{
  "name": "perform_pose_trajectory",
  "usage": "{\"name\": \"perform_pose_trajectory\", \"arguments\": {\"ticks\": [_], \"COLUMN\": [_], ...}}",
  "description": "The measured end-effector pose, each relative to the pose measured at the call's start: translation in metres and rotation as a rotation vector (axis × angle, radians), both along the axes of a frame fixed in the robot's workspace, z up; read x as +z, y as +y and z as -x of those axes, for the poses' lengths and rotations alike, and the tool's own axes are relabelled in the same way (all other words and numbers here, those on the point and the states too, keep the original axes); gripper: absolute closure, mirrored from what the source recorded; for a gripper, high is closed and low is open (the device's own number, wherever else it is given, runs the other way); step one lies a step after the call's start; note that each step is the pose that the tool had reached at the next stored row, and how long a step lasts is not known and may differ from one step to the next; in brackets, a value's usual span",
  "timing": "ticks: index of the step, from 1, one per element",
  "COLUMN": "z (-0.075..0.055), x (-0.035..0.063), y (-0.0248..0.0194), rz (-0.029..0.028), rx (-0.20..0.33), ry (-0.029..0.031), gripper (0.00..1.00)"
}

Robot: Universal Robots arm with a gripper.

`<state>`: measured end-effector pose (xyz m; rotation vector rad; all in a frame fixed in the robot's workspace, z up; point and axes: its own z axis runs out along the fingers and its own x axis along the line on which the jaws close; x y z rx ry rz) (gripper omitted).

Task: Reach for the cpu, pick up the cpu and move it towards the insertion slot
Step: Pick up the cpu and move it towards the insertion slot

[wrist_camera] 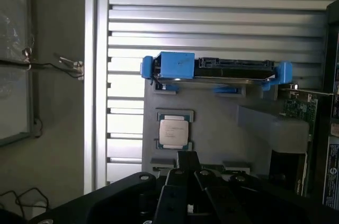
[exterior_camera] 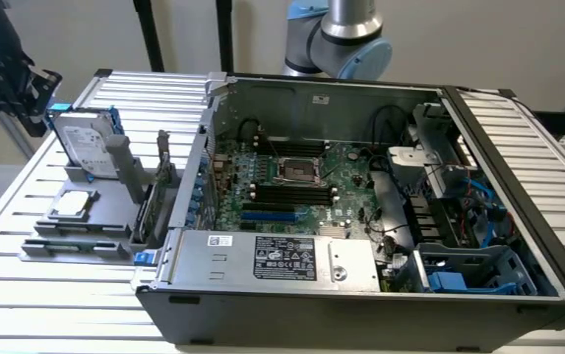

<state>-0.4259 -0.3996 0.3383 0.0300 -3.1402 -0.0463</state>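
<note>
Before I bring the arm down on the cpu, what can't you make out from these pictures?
cpu: its top-face print is too small to read in the wrist view.
insertion slot: its dark centre is too small in the exterior view to show pins or a cover.
grey fixture: the edge nearest the gripper is hidden behind it in the wrist view.

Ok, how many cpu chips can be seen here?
1. The cpu lies flat on the grey holder outside the case, at the exterior view's left. The insertion slot looks empty.
</note>
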Motion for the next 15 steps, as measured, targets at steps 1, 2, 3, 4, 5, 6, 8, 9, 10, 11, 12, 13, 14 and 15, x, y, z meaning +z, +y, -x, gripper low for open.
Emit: {"name": "perform_pose_trajectory", "arguments": {"ticks": [1, 2, 3, 4, 5, 6, 8, 9, 10, 11, 12, 13, 14, 15], "z": [0.0011, 0.0024, 0.0037, 0.0047, 0.0056, 0.0066, 0.0089, 0.0097, 0.0099, 0.0102, 0.0103, 0.0103, 0.0104, 0.0104], "x": [0.0, 0.0, 0.0, 0.0, 0.0, 0.0, 0.0, 0.0, 0.0, 0.0, 0.0, 0.0, 0.0, 0.0], "y": [0.0008, 0.0017, 0.0024, 0.0026, 0.0027, 0.0027, 0.0027, 0.0027, 0.0027, 0.0027, 0.0027, 0.0027, 0.0028, 0.0027], "rz": [0.0009, 0.0016, 0.0021, 0.0027, 0.0032, 0.0036, 0.0043, 0.0047, 0.0052, 0.0056, 0.0056, 0.0057, 0.0057, 0.0058], "rx": [0.0, 0.0, 0.0, 0.0, 0.0, 0.0, 0.0, 0.0, 0.0, 0.0, 0.0, 0.0, 0.0, 0.0], "ry": [0.0, 0.0, 0.0, 0.0, 0.0001, 0.0001, 0.0001, -0.0001, 0.0, 0.0, 0.0, 0.0, 0.0001, 0.0006], "gripper": [0.89, 0.89, 0.89, 0.89, 0.89, 0.89, 0.89, 0.89, 0.89, 0.89, 0.89, 0.88, 0.88, 0.82]}}
